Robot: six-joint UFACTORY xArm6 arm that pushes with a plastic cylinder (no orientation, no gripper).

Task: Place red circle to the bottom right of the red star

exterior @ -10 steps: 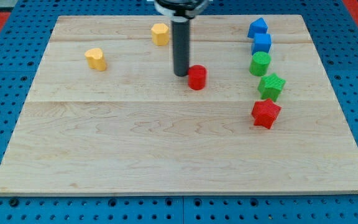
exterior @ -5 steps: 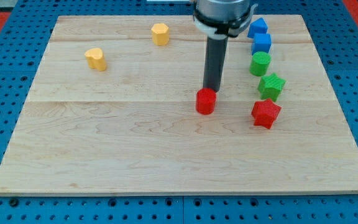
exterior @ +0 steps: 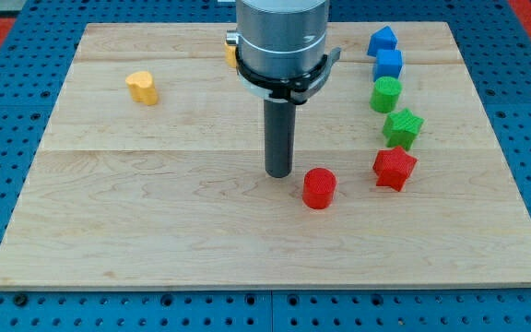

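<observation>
The red circle (exterior: 319, 188) lies on the wooden board (exterior: 155, 231), below and left of the red star (exterior: 394, 168), about 80 pixels from it. My tip (exterior: 278, 174) rests on the board just up and left of the red circle, with a small gap between them. The rod rises to the arm's grey end at the view's top.
A column at the view's right holds two blue blocks (exterior: 383, 41) (exterior: 388, 64), a green circle (exterior: 386, 93) and a green star (exterior: 402, 127) above the red star. A yellow block (exterior: 141, 87) lies at the upper left. Another yellow block (exterior: 231, 50) is mostly hidden behind the arm.
The red circle has slid down and right, from the board's upper middle toward the red star. My tip followed it, now standing at its upper left.
</observation>
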